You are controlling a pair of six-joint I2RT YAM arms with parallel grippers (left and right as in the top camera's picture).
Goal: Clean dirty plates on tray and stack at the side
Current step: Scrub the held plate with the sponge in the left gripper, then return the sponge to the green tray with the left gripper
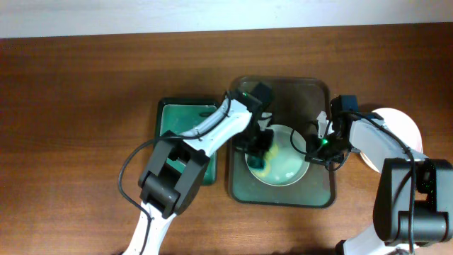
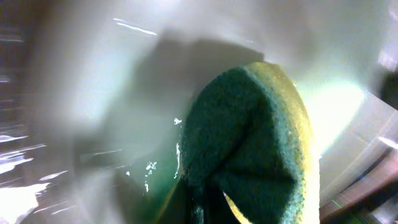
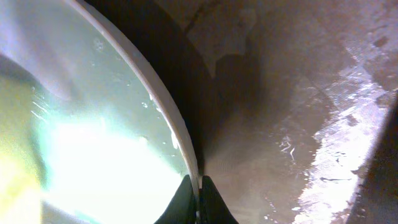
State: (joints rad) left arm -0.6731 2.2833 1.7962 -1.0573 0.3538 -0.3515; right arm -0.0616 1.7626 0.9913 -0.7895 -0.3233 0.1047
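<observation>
Sponge (image 2: 249, 149), green scourer over yellow foam, is clamped in the left end effector (image 1: 258, 146) and pressed onto the plate (image 1: 287, 171) directly beneath it, inside the tray (image 1: 297, 92). Scrubbing well likely means small circles with flat, even pressure, working toward the far rim, where the right end effector (image 3: 198, 202) is pinched tight on the plate's edge to brace it. The plate looks glossy, wet and faintly green-tinted; distinct smears cannot be made out. Beyond the right end effector, a second plate (image 1: 403, 126) sits on the desk (image 1: 85, 85).

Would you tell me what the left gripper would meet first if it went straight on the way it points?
Most likely the white plate, just beyond the sponge the left gripper holds; blur hides whether they touch.
</observation>
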